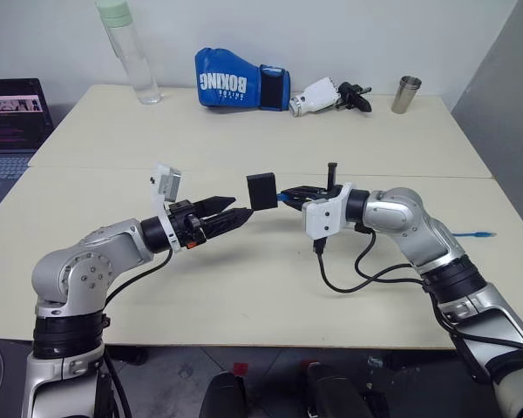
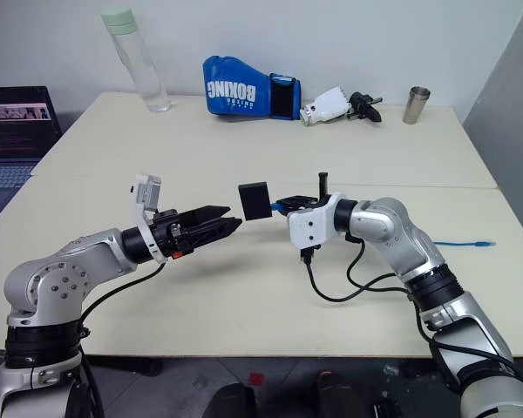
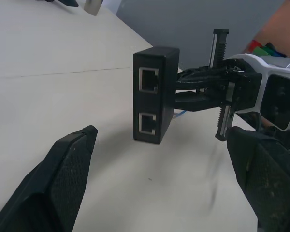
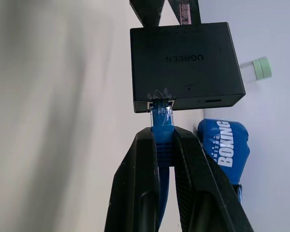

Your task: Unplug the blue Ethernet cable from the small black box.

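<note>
Right claw (image 4: 164,145) pinches cable (image 4: 162,121) by plug, box (image 4: 186,65) dangling midair; left claw (image 1: 231,215) wide open nearby. Risk: box swings from left claw's bite, or plug latch holds.

The blue Ethernet cable (image 4: 162,126) runs hidden between claw fingers (image 4: 135,188).

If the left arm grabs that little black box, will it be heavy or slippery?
Probably light: the small black box hangs in the air, carried only by the blue Ethernet cable plug pinched in the right end effector. Its smooth matte faces might slip; it looks rigid.
</note>
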{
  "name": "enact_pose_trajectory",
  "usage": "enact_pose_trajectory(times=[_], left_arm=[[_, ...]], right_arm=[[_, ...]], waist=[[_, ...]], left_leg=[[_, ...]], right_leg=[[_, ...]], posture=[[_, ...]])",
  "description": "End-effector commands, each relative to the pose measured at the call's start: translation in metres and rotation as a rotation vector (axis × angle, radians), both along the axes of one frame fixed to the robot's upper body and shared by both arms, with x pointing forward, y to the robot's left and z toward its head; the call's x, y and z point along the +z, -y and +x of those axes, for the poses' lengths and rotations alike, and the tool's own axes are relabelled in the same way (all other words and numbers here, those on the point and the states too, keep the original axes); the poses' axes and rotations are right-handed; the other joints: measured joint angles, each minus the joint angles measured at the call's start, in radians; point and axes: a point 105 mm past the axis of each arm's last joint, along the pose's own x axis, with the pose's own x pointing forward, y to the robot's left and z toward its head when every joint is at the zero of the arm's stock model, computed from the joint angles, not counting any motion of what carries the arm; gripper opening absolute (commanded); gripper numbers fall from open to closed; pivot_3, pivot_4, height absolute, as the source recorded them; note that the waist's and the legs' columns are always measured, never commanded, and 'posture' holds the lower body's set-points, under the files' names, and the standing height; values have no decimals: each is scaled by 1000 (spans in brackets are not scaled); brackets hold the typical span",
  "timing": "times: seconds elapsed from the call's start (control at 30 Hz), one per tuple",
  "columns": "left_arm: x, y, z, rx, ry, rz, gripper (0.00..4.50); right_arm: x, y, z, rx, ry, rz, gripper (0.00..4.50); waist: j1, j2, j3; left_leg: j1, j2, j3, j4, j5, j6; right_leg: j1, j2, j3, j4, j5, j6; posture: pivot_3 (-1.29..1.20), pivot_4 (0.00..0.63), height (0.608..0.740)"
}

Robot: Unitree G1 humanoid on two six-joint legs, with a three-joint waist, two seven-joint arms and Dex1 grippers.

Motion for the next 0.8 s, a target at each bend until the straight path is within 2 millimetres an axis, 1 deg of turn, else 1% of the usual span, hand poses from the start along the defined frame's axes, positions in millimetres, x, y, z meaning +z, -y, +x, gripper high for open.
enact_pose_trajectory(times=[0.03,0.33,0.43,0.57,0.67,0.73,0.8], left_arm=[[9,3,5,-24,54,17,4500],[8,15,12,-71,50,-13,4500],[9,15,15,-72,50,-20,3982],[11,12,16,-71,45,-35,3179],[13,11,15,-88,36,-54,2519],[13,13,13,-104,26,-65,2194],[12,14,12,-116,18,-75,1744]], right_arm=[[21,-11,-9,59,63,19,144],[26,-19,-12,80,46,44,144],[28,-21,-11,83,45,46,144],[29,-21,-11,84,47,48,144],[29,-22,-11,85,47,48,144],[29,-22,-12,85,47,49,144],[29,-22,-12,86,48,49,144]], waist=[[0,0,0],[0,0,0],[0,0,0],[0,0,0],[0,0,0],[0,0,0],[0,0,0]], left_leg=[[0,0,0,0,0,0],[0,0,0,0,0,0],[0,0,0,0,0,0],[0,0,0,0,0,0],[0,0,0,0,0,0],[0,0,0,0,0,0],[0,0,0,0,0,0]], right_leg=[[0,0,0,0,0,0],[0,0,0,0,0,0],[0,0,0,0,0,0],[0,0,0,0,0,0],[0,0,0,0,0,0],[0,0,0,0,0,0],[0,0,0,0,0,0]], posture=[[0,150,740],[0,150,740],[0,150,740],[0,150,740],[0,150,740],[0,150,740],[0,150,740]])
